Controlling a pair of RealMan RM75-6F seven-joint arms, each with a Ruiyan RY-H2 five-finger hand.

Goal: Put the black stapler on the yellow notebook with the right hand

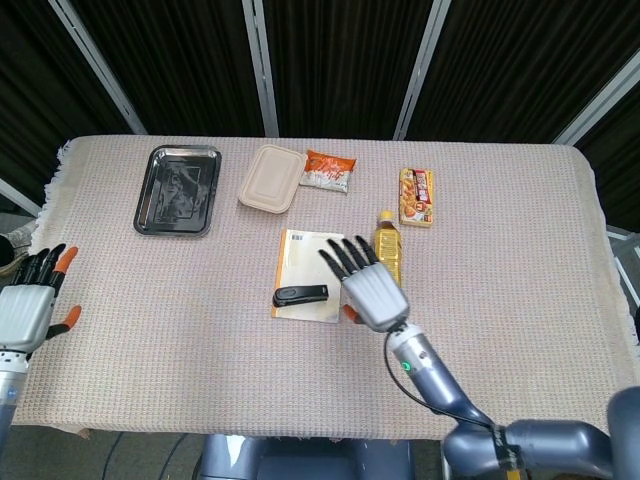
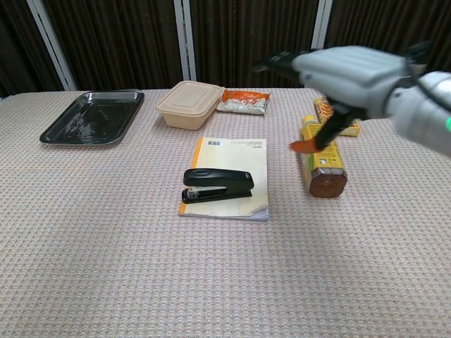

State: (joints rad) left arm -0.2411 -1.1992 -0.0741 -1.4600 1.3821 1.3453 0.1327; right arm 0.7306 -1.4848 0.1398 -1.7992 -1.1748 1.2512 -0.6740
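The black stapler (image 1: 300, 295) (image 2: 217, 186) lies on the near part of the yellow notebook (image 1: 311, 255) (image 2: 232, 153), its length running across the cover. My right hand (image 1: 368, 286) (image 2: 347, 74) hovers well above the table to the right of the notebook, fingers spread and holding nothing. It hangs over the bottle. My left hand (image 1: 27, 306) stays at the table's left edge, fingers apart and empty; the chest view does not show it.
A tea bottle (image 1: 386, 236) (image 2: 320, 163) lies right of the notebook, under the right hand. At the back stand a black tray (image 1: 179, 189) (image 2: 91, 116), a beige lidded box (image 1: 272, 177) (image 2: 189, 103), a snack bag (image 1: 328, 171) (image 2: 244, 102) and a yellow snack box (image 1: 417, 196).
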